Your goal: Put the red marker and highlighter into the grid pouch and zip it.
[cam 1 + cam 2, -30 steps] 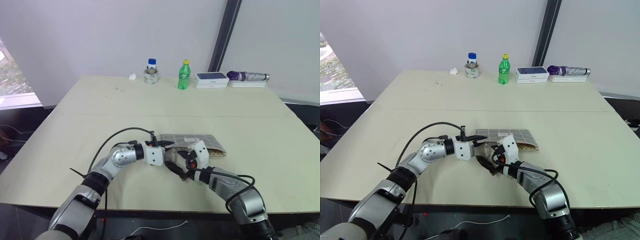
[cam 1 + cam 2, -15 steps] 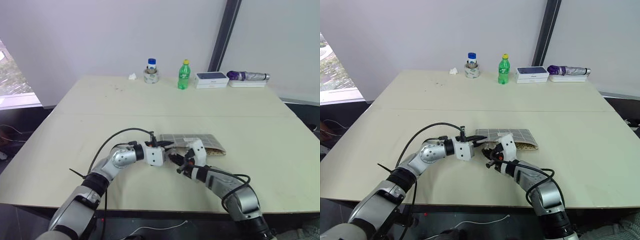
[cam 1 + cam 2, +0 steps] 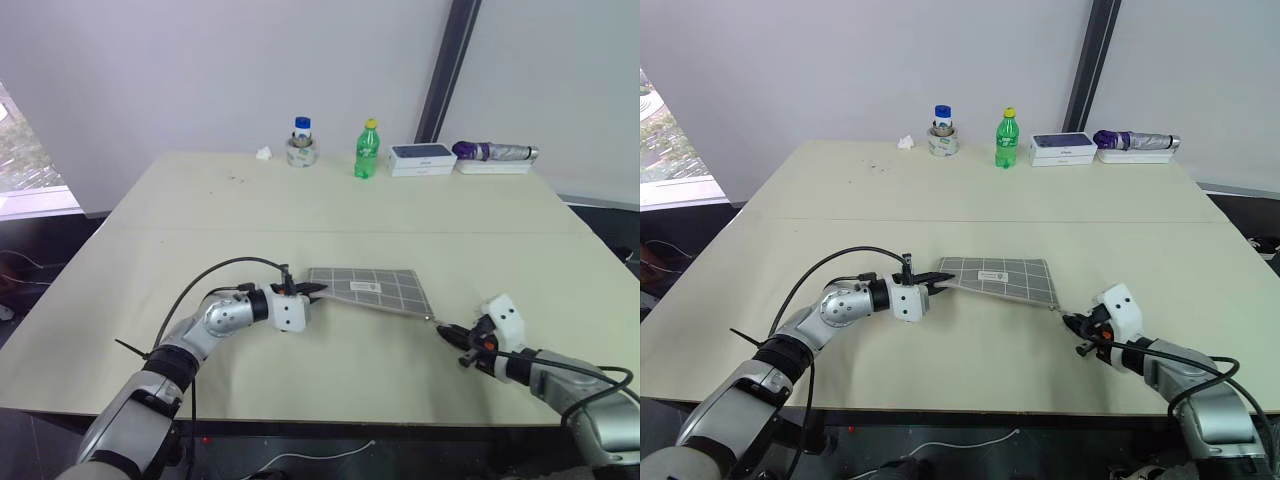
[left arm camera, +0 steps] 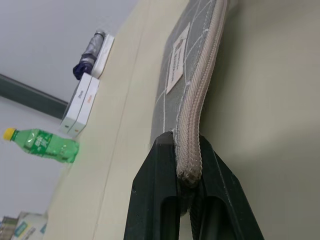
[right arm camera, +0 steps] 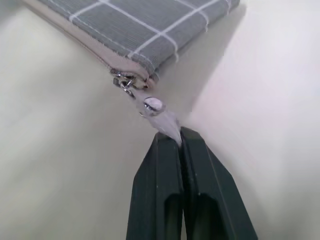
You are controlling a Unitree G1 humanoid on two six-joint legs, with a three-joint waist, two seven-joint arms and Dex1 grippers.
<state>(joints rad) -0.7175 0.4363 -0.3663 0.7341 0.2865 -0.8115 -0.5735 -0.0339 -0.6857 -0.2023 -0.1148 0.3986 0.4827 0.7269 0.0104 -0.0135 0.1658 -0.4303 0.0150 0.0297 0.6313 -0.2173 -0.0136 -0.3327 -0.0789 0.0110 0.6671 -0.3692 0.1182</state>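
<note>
The grid pouch [image 3: 366, 289], grey with white lines and a small white label, lies stretched at the table's middle front, between my two grippers. My left gripper [image 3: 312, 291] is shut on its left end; the left wrist view shows the fingers [image 4: 165, 165] clamped on the beige zipper seam [image 4: 192, 130]. My right gripper [image 3: 447, 332] sits just past the pouch's right corner, shut on the pale zipper pull [image 5: 159, 114]. The zipper slider [image 5: 126, 84] rests at that corner of the pouch [image 5: 135, 30]. The zipper line looks closed. The red marker and the highlighter are hidden.
Along the far edge of the table [image 3: 200, 250] stand a jar with a blue lid [image 3: 302, 142], a green bottle [image 3: 367, 150], a white box [image 3: 422, 158], a folded purple umbrella [image 3: 495, 152] on a white case, and a crumpled tissue [image 3: 264, 153].
My right gripper shut on the zipper pull beside the left gripper, then swept right along the pouch's edge to its right corner. The open edge seen earlier now looks closed, and the pouch is drawn taut.
</note>
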